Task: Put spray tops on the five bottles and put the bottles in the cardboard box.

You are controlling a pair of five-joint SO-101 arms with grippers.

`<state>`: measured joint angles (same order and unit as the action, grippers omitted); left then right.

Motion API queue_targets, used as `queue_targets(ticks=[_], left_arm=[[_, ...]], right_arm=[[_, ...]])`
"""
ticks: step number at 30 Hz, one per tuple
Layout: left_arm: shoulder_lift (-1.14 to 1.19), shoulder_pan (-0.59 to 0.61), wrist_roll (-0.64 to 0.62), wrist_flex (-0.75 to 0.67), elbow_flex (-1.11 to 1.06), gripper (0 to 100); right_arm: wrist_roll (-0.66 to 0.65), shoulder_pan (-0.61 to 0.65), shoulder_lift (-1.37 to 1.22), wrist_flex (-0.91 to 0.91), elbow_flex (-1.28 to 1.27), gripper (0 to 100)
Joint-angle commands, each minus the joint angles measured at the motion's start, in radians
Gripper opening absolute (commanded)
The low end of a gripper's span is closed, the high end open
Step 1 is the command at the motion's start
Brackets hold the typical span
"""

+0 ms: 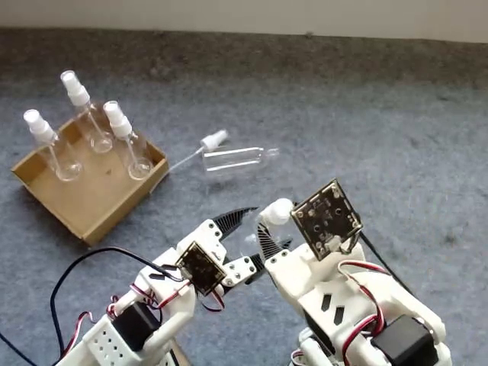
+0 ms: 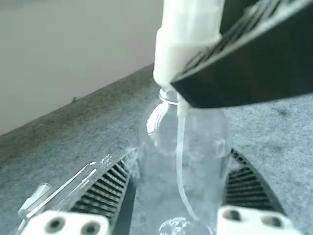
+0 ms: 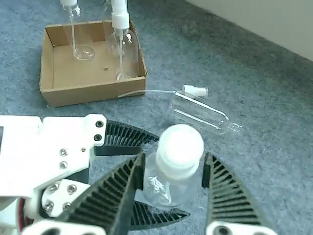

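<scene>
A clear bottle is held upright above the carpet with my left gripper shut on its body. A white spray top sits on the bottle's neck, its tube hanging inside. My right gripper is opening around that spray top from above, over the bottle. In the high view both grippers meet at the front centre, left gripper beside right gripper. The cardboard box at the left holds three upright bottles with spray tops on.
Between the box and the arms, one more bottle lies on its side on the grey carpet, and a loose spray top with its long tube is beside it. A pale wall borders the carpet's far edge.
</scene>
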<state>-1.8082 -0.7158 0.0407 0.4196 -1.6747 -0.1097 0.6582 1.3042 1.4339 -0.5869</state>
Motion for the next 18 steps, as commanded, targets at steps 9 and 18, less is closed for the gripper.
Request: queue_targets(ticks=[9, 18], left_arm=[[-0.015, 0.007, 0.002, -0.008, -0.019, 11], [-0.015, 0.007, 0.003, -0.008, -0.019, 11]], right_arm=[[-0.032, 0.002, 0.002, -0.013, 0.059, 23.5], [-0.032, 0.002, 0.001, 0.076, 0.303, 23.9]])
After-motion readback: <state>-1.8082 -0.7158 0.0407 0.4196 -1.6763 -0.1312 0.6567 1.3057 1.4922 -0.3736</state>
